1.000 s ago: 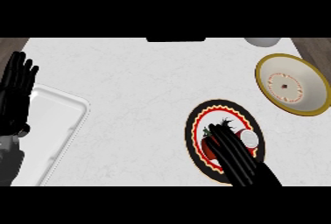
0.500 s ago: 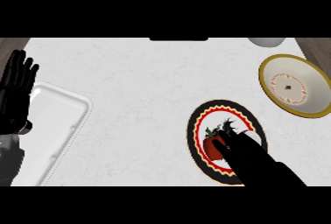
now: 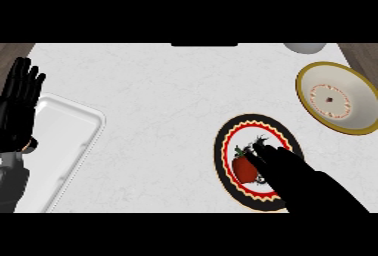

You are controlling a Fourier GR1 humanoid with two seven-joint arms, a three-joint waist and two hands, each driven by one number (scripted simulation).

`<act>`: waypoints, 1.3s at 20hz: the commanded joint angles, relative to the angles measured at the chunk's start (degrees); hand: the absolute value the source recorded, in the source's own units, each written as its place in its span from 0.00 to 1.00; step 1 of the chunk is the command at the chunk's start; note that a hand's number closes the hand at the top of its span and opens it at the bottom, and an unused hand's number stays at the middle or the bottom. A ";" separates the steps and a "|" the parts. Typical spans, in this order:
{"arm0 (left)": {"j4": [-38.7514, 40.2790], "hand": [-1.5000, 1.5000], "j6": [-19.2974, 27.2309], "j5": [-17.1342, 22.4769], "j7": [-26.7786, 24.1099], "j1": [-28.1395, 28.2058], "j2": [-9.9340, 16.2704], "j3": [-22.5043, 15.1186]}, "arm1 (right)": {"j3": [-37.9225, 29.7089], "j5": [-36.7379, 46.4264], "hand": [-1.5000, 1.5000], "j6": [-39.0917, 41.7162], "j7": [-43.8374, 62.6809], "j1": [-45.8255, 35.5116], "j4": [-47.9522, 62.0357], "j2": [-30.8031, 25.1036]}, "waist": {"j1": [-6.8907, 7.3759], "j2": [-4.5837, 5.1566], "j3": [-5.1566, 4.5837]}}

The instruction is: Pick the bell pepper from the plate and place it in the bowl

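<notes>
The bell pepper [image 3: 244, 167], red with a green stem, lies on the plate [image 3: 225, 150], a dark plate with a red and yellow scalloped ring, which sits on the pale marbled worktop [image 3: 162, 100] toward the near right. The pepper rests on the left half of the plate's middle.

The right robot hand [image 3: 284, 165] comes in from the near right corner and lies over the plate, its black fingers pointing far and left. They cover the right side of the pepper and touch it. The fingers look bent down over the pepper, perhaps closing on it, but the black hand against the dark plate hides whether they truly pinch it, so I cannot tell its state for sure. The pepper is not lifted; it is on the plate.

The bowl [image 3: 336, 97], cream inside with a gold rim and a small dark spot at its centre, stands to the far right of the plate, apart from it.

The left robot hand [image 3: 18, 107] rests at the left edge, fingers spread straight and pointing far, holding nothing. Just beside it on the right lies a white rectangular tray [image 3: 63, 145]. A grey rounded object [image 3: 304, 47] shows at the far edge, just beyond the bowl.
</notes>
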 commanded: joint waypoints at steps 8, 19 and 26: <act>-7.46 0.50 -0.24 -2.78 4.30 3.43 -2.81 1.52 | 0.62 6.82 0.00 -1.98 -8.51 4.82 7.56 3.92 | 0.13 -0.07 0.08; -3.28 0.50 -3.93 -4.85 1.99 2.39 -4.06 4.63 | -3.95 14.06 0.00 -7.86 -22.85 5.33 20.88 2.73 | 0.00 -0.02 0.06; -0.21 0.50 -2.96 -7.47 1.01 -0.90 -6.64 4.40 | -1.76 17.43 0.00 -11.18 -29.18 4.93 26.45 6.27 | -0.11 0.01 0.05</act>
